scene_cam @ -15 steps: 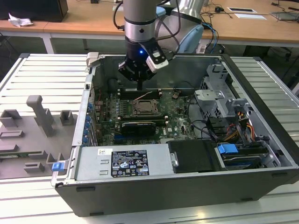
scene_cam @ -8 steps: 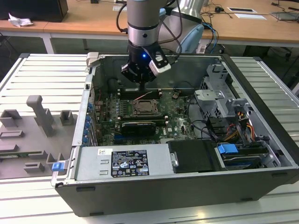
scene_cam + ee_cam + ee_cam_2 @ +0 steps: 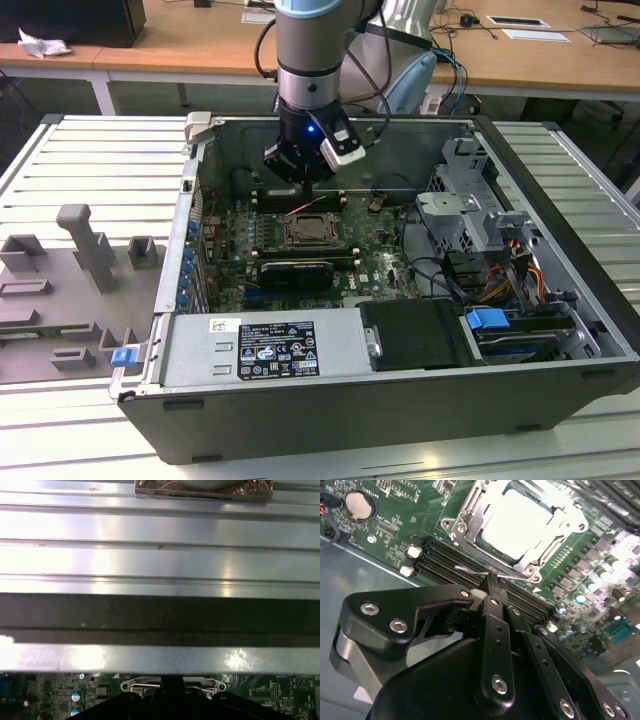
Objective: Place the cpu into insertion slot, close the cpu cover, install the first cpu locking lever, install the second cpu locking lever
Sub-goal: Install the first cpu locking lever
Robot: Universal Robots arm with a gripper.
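The arm reaches down into the open computer case point(image 3: 560, 250), its gripper point(image 3: 490, 587) hanging just beside the socket. The fingers point(image 3: 492, 610) are pressed together, pinching a thin wire locking lever point(image 3: 475, 571) over the memory slots point(image 3: 450, 560). The cpu point(image 3: 517, 522) sits in the insertion slot point(image 3: 311, 232), with the cpu cover point(image 3: 470, 517) folded down around it on the green board point(image 3: 395, 510).
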